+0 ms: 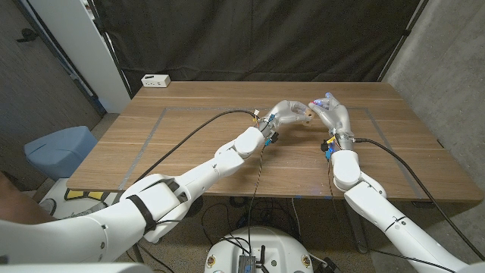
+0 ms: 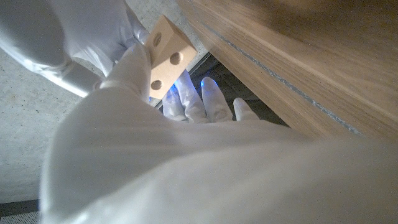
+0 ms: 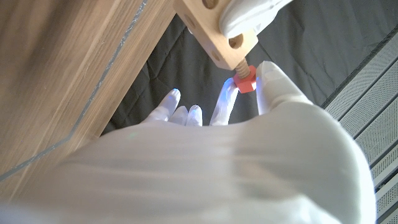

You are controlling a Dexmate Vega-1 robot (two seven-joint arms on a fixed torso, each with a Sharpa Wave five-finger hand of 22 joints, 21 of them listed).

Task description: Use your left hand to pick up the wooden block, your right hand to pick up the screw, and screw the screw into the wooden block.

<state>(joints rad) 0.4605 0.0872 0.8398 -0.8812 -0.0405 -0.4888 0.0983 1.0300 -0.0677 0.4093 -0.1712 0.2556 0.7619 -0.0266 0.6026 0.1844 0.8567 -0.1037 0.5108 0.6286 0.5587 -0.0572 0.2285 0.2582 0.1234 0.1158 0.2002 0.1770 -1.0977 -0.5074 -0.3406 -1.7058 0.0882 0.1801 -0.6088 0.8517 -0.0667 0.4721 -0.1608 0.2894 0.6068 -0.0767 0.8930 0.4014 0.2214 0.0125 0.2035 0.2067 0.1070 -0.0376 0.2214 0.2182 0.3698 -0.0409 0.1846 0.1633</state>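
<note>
My left hand [image 1: 286, 112] holds a pale wooden block [image 2: 165, 58] with round holes, lifted above the table's far middle. The block [image 3: 219, 32] shows close up in the right wrist view with left fingers [image 3: 249, 14] wrapped over it. A red-headed screw [image 3: 245, 80] sits with its shaft in the block's end. My right hand [image 1: 331, 114] pinches the screw head between thumb and a fingertip [image 3: 227, 98]. In the head view both hands meet fingertip to fingertip, and the block [image 1: 307, 112] is barely visible between them.
The wooden table [image 1: 189, 144] carries a faint taped rectangle. A white power strip [image 1: 156, 80] lies at the far left corner. Black cables [image 1: 193, 130] run along both arms. A blue seat [image 1: 59, 149] stands left of the table.
</note>
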